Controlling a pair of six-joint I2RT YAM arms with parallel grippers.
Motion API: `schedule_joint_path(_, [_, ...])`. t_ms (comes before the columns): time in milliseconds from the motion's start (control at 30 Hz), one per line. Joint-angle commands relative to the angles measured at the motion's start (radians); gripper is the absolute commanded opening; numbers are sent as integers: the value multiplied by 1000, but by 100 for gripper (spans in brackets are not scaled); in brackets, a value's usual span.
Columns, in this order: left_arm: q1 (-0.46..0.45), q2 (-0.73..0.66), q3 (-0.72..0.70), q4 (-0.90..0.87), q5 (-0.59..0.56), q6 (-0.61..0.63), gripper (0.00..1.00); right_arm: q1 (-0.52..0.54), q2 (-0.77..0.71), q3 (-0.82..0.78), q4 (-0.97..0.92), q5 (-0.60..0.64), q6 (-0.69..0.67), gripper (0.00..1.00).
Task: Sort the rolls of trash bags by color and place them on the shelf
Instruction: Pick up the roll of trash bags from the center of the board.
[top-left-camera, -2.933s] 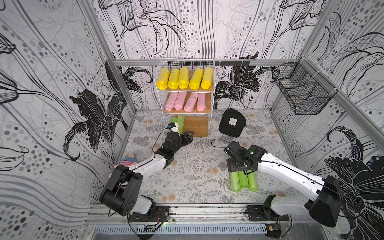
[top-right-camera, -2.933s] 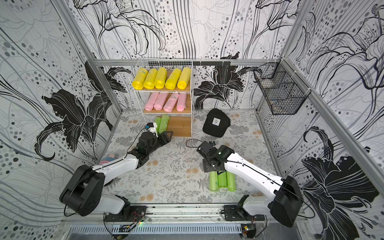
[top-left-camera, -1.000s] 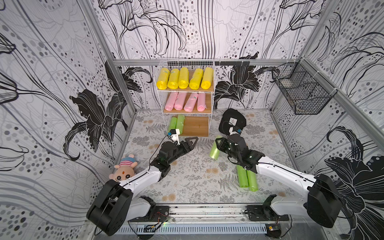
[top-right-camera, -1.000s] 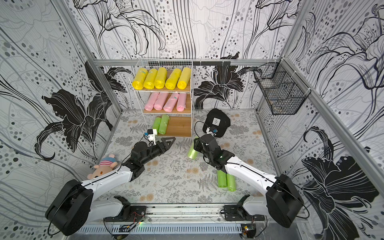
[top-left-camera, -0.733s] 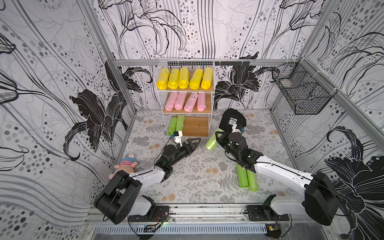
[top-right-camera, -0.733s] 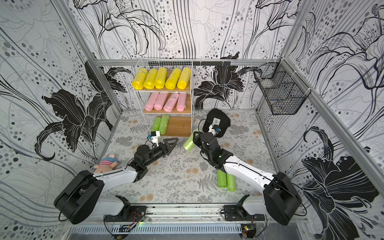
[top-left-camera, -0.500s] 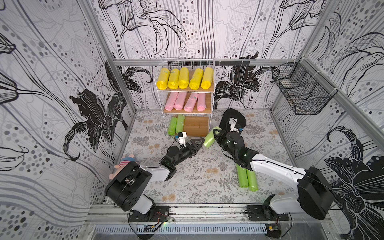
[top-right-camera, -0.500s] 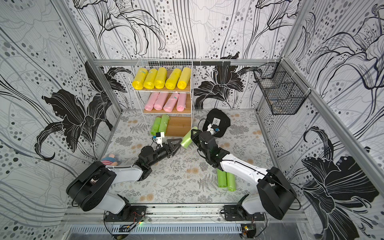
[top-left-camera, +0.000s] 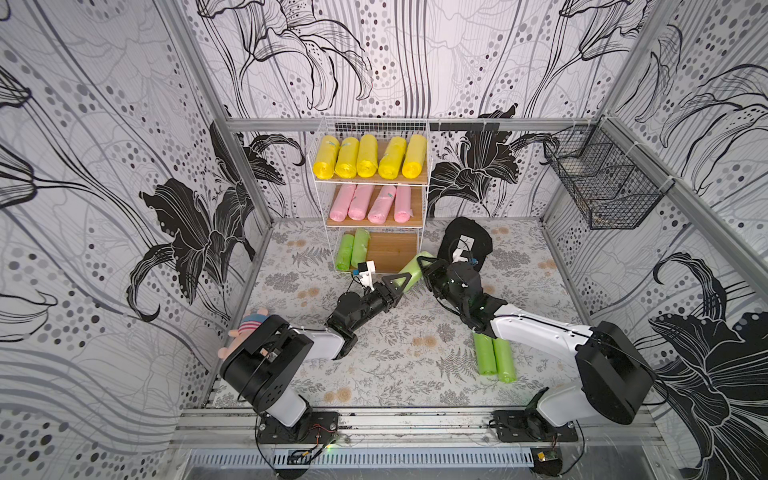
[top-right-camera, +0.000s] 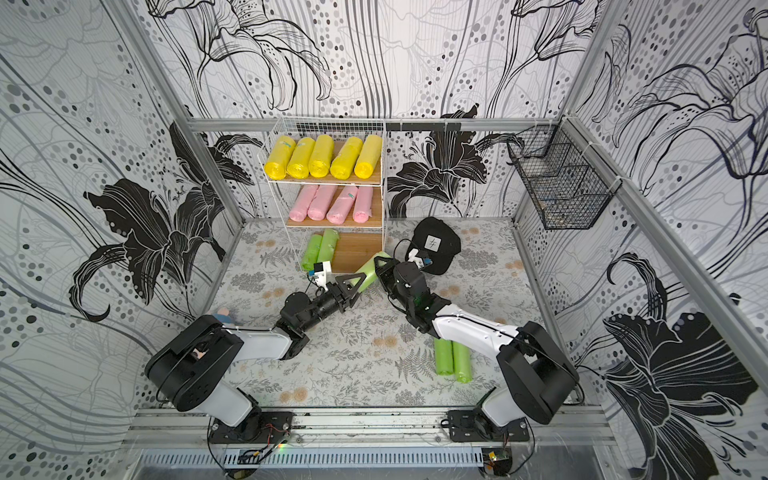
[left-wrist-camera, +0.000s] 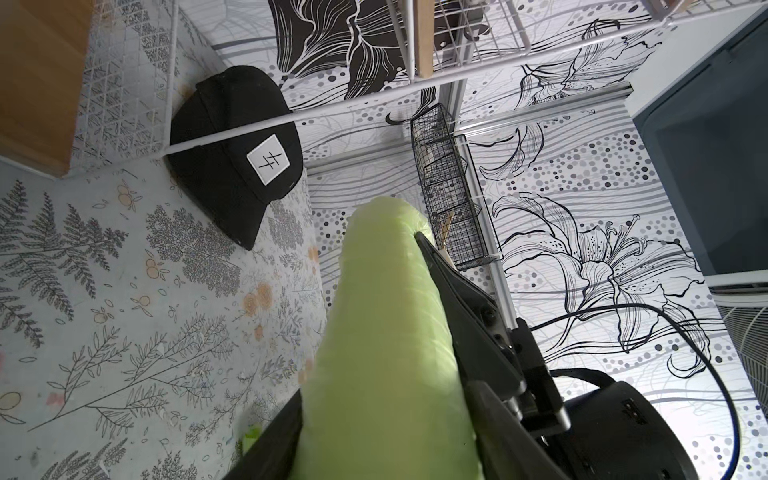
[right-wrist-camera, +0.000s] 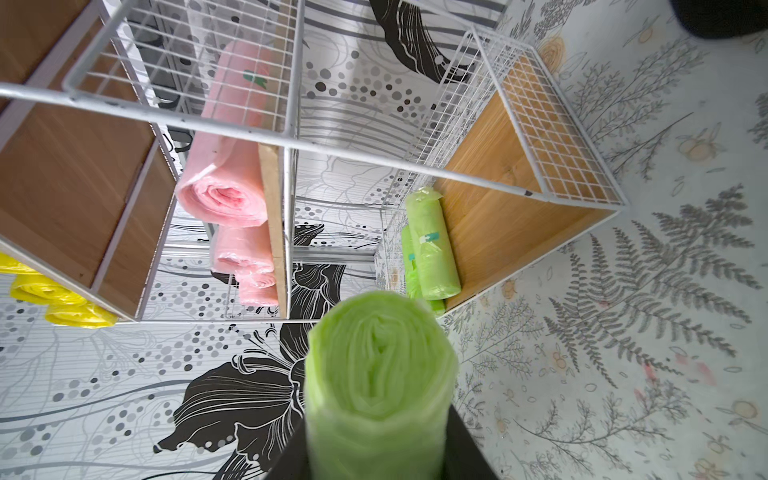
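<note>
A light green roll (top-left-camera: 409, 272) hangs tilted just in front of the shelf (top-left-camera: 392, 251), held from both ends. My right gripper (top-left-camera: 420, 271) is shut on it, and the roll's end (right-wrist-camera: 380, 365) faces the shelf. My left gripper (top-left-camera: 399, 281) has both jaws pressed on the same roll (left-wrist-camera: 386, 332). The top board carries several yellow rolls (top-left-camera: 368, 158), the middle board several pink rolls (top-left-camera: 368, 203), and the bottom board two green rolls (top-left-camera: 351, 251). Two more green rolls (top-left-camera: 494, 357) lie on the floor under my right arm.
A black cap (top-left-camera: 467, 243) lies right of the shelf, close behind my right gripper. A plush toy (top-left-camera: 247, 328) sits by the left arm's base. A black wire basket (top-left-camera: 602, 187) hangs on the right wall. The right part of the bottom board is bare.
My right gripper lifted a green roll from the floor pile and carried it toward the shelf. My left gripper left the shelf, came across to it and closed on it.
</note>
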Motion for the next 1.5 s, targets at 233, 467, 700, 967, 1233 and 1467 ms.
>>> schedule_joint_path(233, [2, 70, -15, 184, -94, -24, 19, 0, -11, 27, 5, -14, -12, 51])
schedule_joint_path(467, [41, 106, -39, 200, -129, -11, 8, -25, -45, 2, -76, 16, -51, 86])
schedule_joint_path(700, [100, 105, -51, 105, -188, 114, 7, -35, -122, 28, -290, 76, -251, 88])
schedule_joint_path(967, [164, 156, -4, 12, -205, 253, 7, -35, -190, 103, -508, 60, -534, 88])
schedule_joint_path(1233, [184, 251, 46, 9, -243, 348, 6, -35, -222, 110, -591, 39, -660, 88])
schedule_joint_path(1467, [203, 314, 115, -55, -288, 395, 5, -35, -227, 85, -583, 35, -650, 88])
